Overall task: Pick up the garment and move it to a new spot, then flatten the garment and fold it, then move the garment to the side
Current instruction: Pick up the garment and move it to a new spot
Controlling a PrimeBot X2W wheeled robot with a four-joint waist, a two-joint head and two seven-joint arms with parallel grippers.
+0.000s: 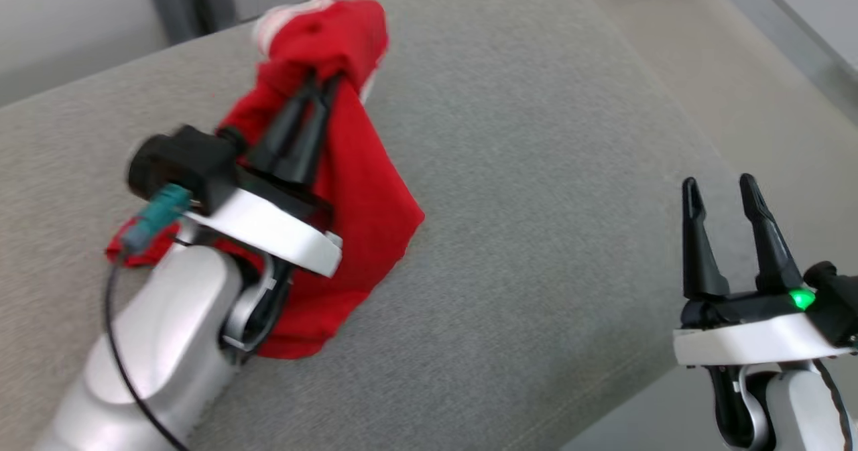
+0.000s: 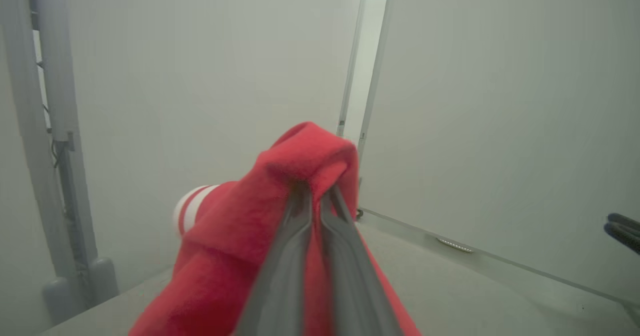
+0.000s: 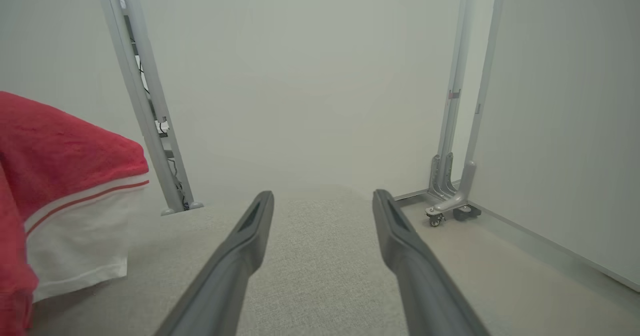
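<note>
Red and soft, the garment (image 1: 365, 196) hung in a bunch at the upper left of the head view. The left gripper (image 1: 324, 81) pinched it near its top, two dark fingers clamped together on a fold of cloth. Its lower folds trailed toward the grey cushion (image 1: 549, 169) at the lower left, though I could not tell whether they touched it. A white cuff (image 3: 75, 246) with a thin red stripe showed at the left edge of the right wrist view. At the lower right of the head view the right gripper (image 1: 720, 186) stood with fingers spread wide and nothing between them, well apart from the cloth. To my eye the garment looked light, limp and fleecy, neither slippery nor fragile, and likely to sag and bunch wherever a single point lifted it. I judged a hem, a shoulder seam or the cuff the better hold for flattening, with the free gripper taking a second edge to draw the cloth taut.
</note>
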